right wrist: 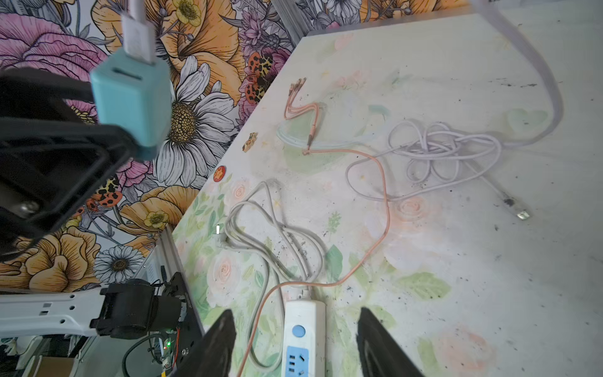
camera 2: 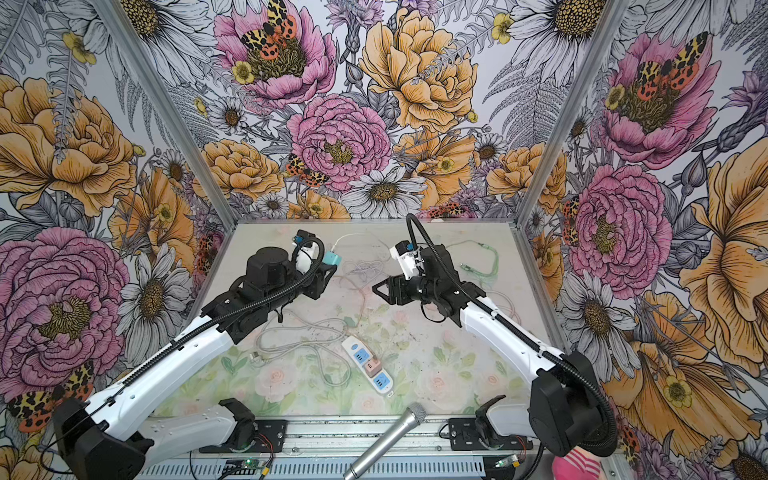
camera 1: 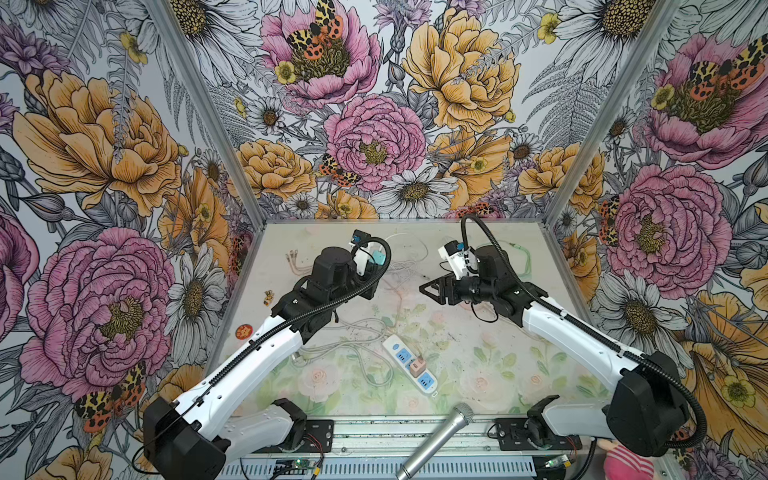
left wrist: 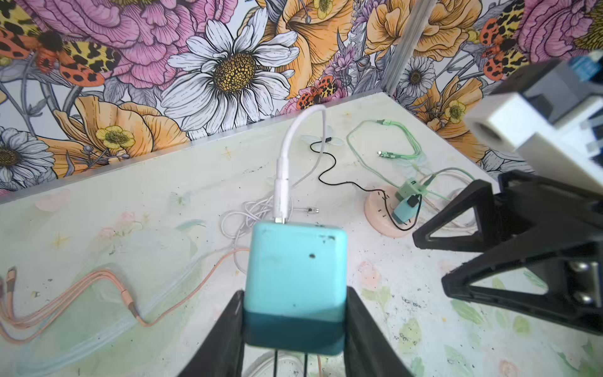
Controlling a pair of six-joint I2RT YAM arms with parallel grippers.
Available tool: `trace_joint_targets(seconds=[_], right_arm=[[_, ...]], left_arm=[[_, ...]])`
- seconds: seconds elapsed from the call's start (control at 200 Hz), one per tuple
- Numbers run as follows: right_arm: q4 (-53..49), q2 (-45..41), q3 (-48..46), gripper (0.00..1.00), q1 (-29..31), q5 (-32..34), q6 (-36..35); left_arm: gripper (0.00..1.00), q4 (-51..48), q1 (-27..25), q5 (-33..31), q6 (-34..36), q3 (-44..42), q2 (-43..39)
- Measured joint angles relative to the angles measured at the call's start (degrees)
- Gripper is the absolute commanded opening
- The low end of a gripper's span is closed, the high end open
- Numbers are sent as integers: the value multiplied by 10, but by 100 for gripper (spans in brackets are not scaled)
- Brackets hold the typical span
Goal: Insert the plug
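The teal plug (left wrist: 295, 271), a square charger block, is shown clamped between the two black fingers of the left gripper (left wrist: 295, 303), whose jaws are drawn in against its opposite sides. Its darker base is seated between the fingers and its lighter end projects beyond them. A white cable (left wrist: 287, 156) is fitted into that projecting end and arches down to the counter (camera 1: 478, 257). In both top views the plug (camera 1: 377, 258) (camera 2: 332, 259) is seen held above the counter, toward its back edge.

The right gripper (right wrist: 297, 313) is shown with its jaws parted and nothing between them. In a top view it (camera 1: 424, 289) is pointed toward the left gripper, near the plug but apart from it.

The white power strip (camera 1: 409, 363) is laid flat on the counter between the two arms, nearer the front edge and well apart from the plug. A pink adapter (camera 1: 416, 367) is seated in its middle socket, and a blue socket is exposed on either side.

In the left wrist view a round pink socket base (left wrist: 385, 215) is seen carrying a green adapter (left wrist: 409, 189) and a small teal adapter (left wrist: 403, 212). Around these, an orange multi-head cable (left wrist: 81, 287), a coiled white cable (right wrist: 440, 147) and a green cable (left wrist: 391, 140) are spread loosely on the counter.
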Motion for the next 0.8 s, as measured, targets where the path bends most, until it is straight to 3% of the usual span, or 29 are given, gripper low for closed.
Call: trace_joint_targets(seconds=[0.37,0.796], right_arm=[[56,0,2,65,0,-111,48],[130,4,1,67,0,-151,104]], left_arm=[[14,110,-38,12,35,-71,-2],[13,167,-60,15,63,-106,4]])
